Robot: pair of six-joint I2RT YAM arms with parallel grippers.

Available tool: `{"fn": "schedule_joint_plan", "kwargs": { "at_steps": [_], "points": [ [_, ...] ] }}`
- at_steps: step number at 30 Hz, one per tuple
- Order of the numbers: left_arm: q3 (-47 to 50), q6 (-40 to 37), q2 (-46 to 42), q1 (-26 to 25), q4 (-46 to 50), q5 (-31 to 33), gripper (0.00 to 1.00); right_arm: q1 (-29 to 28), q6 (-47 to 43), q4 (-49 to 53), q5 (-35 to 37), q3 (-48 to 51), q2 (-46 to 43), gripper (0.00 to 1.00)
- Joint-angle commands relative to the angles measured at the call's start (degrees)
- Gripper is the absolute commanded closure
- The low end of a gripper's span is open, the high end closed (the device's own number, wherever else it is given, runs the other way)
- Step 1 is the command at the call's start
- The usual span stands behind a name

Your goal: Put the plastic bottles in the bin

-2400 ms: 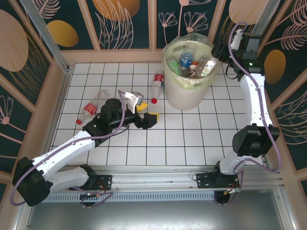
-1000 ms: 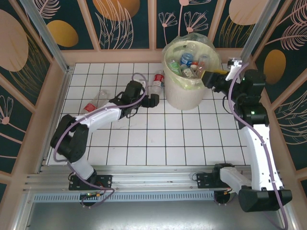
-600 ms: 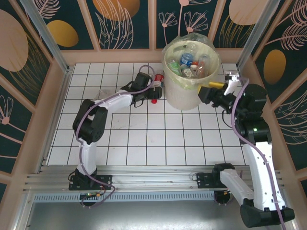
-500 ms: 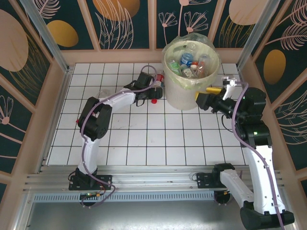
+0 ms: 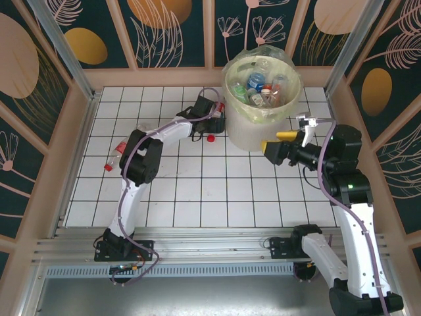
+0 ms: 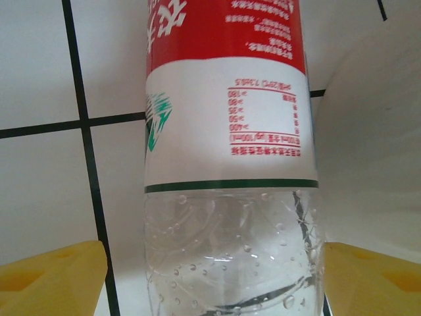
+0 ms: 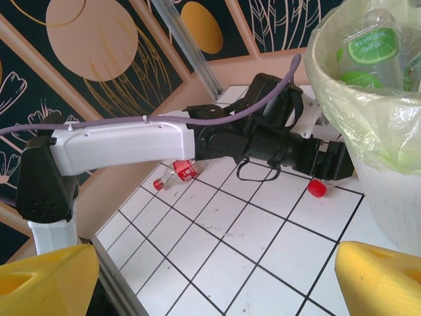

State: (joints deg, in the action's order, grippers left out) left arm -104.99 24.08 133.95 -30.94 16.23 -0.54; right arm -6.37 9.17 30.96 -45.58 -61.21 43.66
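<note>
A clear bottle with a red and white label (image 6: 230, 197) lies on the tiles against the bin; its red cap (image 5: 210, 138) pokes out below my left gripper (image 5: 212, 122). In the left wrist view the left gripper (image 6: 210, 280) is open, its yellow fingertips (image 6: 46, 276) on either side of the bottle's clear end. A second bottle with a red label (image 5: 120, 149) lies at the far left. The cream bin (image 5: 253, 128) holds several bottles (image 5: 256, 82). My right gripper (image 5: 268, 146) hangs open and empty beside the bin's front right.
Wooden walls and metal posts fence the white tiled floor (image 5: 217, 184). The bin wall (image 6: 368, 131) stands right beside the left gripper. In the right wrist view the left arm (image 7: 131, 145) stretches across the floor, with the far-left bottle (image 7: 179, 171) behind it.
My left arm has stretched from mid-floor up to the bottle beside the bin. My right gripper has pulled back from the bin's rim and moved level toward its front right.
</note>
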Motion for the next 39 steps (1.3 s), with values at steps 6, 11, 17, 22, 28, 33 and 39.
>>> {"fn": "schedule_joint_plan", "kwargs": {
  "at_steps": [6, 11, 17, 22, 28, 33, 39],
  "points": [
    [-2.96, -0.68, 3.02, 0.44, 1.53, -1.39, 0.24, -0.46, -1.39, 0.43, -1.35, 1.22, -0.73, 0.07],
    [-1.83, -0.66, 2.04, 0.44, 0.76, -1.44, 0.33, -0.48, -0.1, -0.84, 0.11, 2.17, -0.77, 0.07],
    [8.51, -0.02, -6.53, 0.53, -7.15, -2.12, 0.42, -0.47, 3.47, -4.17, 1.01, 4.48, -0.68, 0.07],
    [24.09, 2.41, -18.36, 0.53, -18.17, -4.98, 0.44, -0.71, 9.52, -9.96, 0.93, 8.1, -0.54, 0.07],
    [44.92, 7.69, -33.97, 0.54, -31.79, -9.57, 0.45, -2.24, 17.69, -18.34, 2.06, 12.68, 1.16, 0.04],
    [60.57, 11.68, -46.26, 0.46, -43.41, -17.01, 0.42, -8.78, 22.74, -26.94, 5.55, 15.71, 4.86, 0.01],
    [70.21, 11.89, -57.17, -1.1, -48.21, -22.94, 0.41, -17.67, 25.67, -34.79, 12.75, 14.74, 13.38, 0.01]
  ]
}}
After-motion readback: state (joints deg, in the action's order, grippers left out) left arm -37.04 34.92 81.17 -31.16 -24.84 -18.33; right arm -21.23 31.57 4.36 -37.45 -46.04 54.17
